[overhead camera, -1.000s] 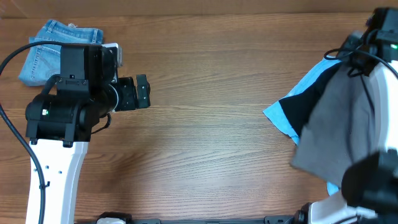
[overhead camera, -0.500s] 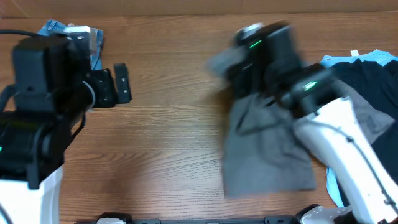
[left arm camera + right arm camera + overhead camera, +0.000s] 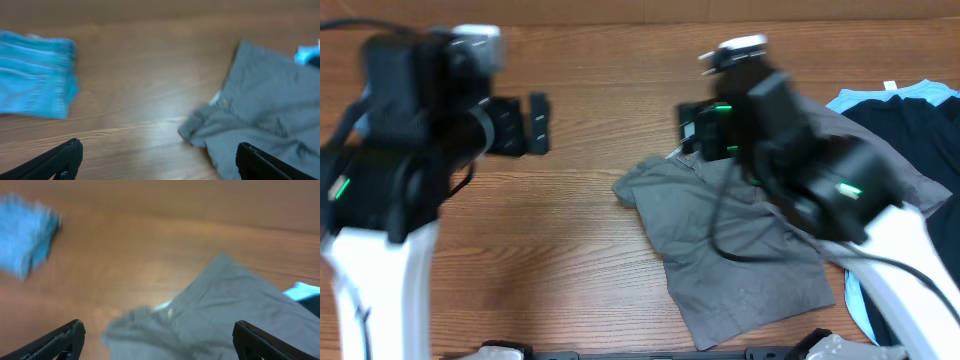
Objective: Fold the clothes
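Two grippers, both spread wide, nothing held. The left gripper hovers over bare table, between the denim shorts at far left and the grey shorts. The right gripper hangs above the grey shorts' bunched left edge. The grey shorts lie rumpled and unfolded, centre-right, their right side meeting the black shirt and light-blue shirt. All views are motion-blurred.
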`<state>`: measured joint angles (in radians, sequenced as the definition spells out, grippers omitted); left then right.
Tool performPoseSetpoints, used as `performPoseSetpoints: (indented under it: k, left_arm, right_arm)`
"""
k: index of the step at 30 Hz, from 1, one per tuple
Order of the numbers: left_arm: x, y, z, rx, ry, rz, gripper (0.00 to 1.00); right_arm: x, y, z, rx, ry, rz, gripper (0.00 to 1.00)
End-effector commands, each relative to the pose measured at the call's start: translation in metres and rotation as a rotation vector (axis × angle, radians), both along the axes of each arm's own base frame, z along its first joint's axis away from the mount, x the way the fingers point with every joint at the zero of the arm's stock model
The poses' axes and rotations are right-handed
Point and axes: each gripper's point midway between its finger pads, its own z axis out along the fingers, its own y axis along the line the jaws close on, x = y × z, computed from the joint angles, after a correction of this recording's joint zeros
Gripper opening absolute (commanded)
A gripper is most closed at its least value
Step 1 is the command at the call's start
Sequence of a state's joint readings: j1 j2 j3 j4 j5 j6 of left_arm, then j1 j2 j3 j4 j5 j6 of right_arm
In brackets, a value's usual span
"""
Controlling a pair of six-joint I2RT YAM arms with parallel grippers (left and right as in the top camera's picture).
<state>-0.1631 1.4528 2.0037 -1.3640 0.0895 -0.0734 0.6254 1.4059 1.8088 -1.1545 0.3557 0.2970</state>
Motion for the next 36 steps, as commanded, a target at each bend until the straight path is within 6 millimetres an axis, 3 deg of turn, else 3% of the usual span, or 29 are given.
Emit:
performPoseSetpoints:
  k: [1,4,8,10,13,17,23,31,32,36]
  left_arm:
    - [0.026,-0.041,-0.048,0.020,0.134,-0.160,1.00]
    - [0.049,-0.077,-0.090,0.062,0.208,-0.273,0.97]
    - [0.080,-0.133,-0.146,0.115,0.233,-0.432,0.87]
    - [0.094,-0.160,-0.173,0.145,0.223,-0.502,0.84]
    - [0.112,-0.199,-0.208,0.145,0.195,-0.559,0.89]
    - [0.135,-0.245,-0.251,0.134,0.129,-0.614,0.87]
    - [0.140,-0.274,-0.312,0.140,0.152,-0.653,0.84]
    - [0.140,-0.277,-0.365,0.156,0.212,-0.659,0.74]
    - [0.139,-0.276,-0.370,0.156,0.223,-0.658,0.71]
    - [0.133,-0.277,-0.384,0.148,0.262,-0.655,0.41]
  right_arm:
    - [-0.016,-0.045,0.052,0.159,-0.122,-0.170,0.97]
    - [-0.024,-0.064,0.064,0.186,-0.154,-0.204,0.98]
    - [-0.034,-0.074,0.069,0.190,-0.166,-0.213,0.98]
    - [-0.037,-0.076,0.067,0.183,-0.156,-0.214,0.98]
    - [-0.040,-0.077,0.060,0.165,-0.129,-0.215,0.98]
    - [-0.046,-0.080,0.050,0.134,-0.084,-0.217,0.98]
    - [-0.051,-0.083,0.042,0.111,-0.050,-0.220,0.98]
    - [-0.055,-0.084,0.035,0.098,-0.020,-0.213,0.98]
    - [-0.055,-0.083,0.035,0.100,-0.017,-0.210,0.98]
    - [-0.055,-0.083,0.035,0.101,-0.015,-0.208,0.98]
